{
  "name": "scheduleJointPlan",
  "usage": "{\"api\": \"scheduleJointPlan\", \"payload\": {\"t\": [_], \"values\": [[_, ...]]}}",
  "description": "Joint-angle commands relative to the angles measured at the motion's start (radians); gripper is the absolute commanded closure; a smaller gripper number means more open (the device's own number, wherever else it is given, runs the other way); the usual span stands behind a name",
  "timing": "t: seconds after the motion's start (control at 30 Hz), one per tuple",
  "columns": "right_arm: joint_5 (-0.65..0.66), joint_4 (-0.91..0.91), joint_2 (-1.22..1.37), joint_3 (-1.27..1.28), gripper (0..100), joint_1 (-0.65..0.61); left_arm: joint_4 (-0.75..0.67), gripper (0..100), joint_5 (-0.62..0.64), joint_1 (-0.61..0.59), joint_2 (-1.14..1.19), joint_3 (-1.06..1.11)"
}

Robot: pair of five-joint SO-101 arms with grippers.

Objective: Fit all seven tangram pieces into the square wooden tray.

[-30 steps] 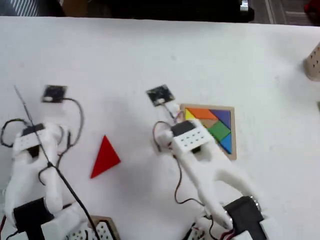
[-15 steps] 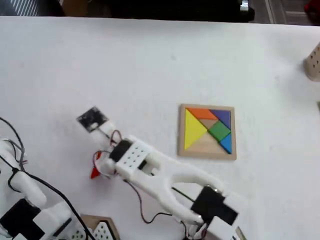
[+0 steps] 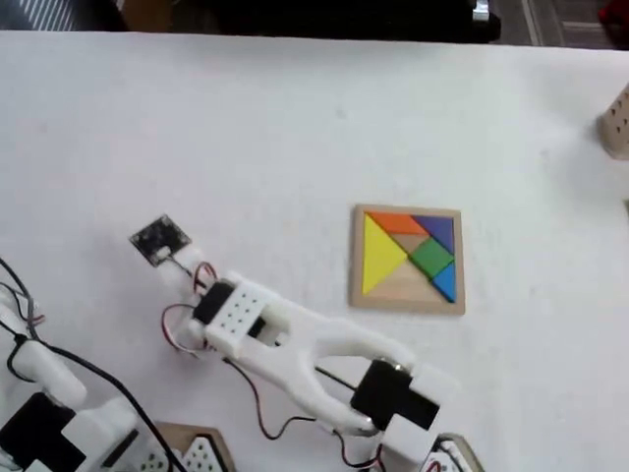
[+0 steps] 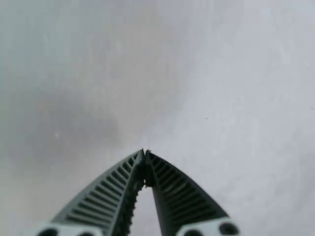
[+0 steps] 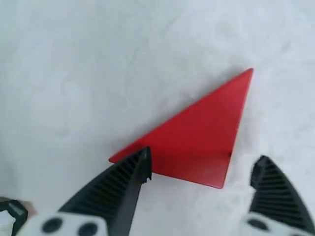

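The red triangle lies flat on the white table. In the right wrist view my right gripper hangs open just above it, one finger at its long edge and the other finger past its short side. From above, the right arm stretches left across the table and hides the triangle. The square wooden tray holds yellow, orange, purple, green and blue pieces, with a bare wooden triangle along its near side. My left gripper is shut on nothing over bare table.
The left arm sits folded at the near left corner, its cables trailing. A perforated wooden block stands at the right edge. Mounting boards line the near edge.
The right arm has swung from the tray leftward and now covers the red triangle. The left arm has pulled back toward the near left corner.
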Motion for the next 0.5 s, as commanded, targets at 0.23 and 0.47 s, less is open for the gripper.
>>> {"api": "scheduleJointPlan", "payload": {"t": [0.23,0.47], "values": [[-0.061,-0.019,0.013,-0.032,56.9,0.016,-0.058,98,0.025,0.019,-0.005,-0.015],[-0.078,-0.047,0.022,-0.063,56.9,0.027,-0.064,98,0.021,0.062,-0.005,-0.002]]}}
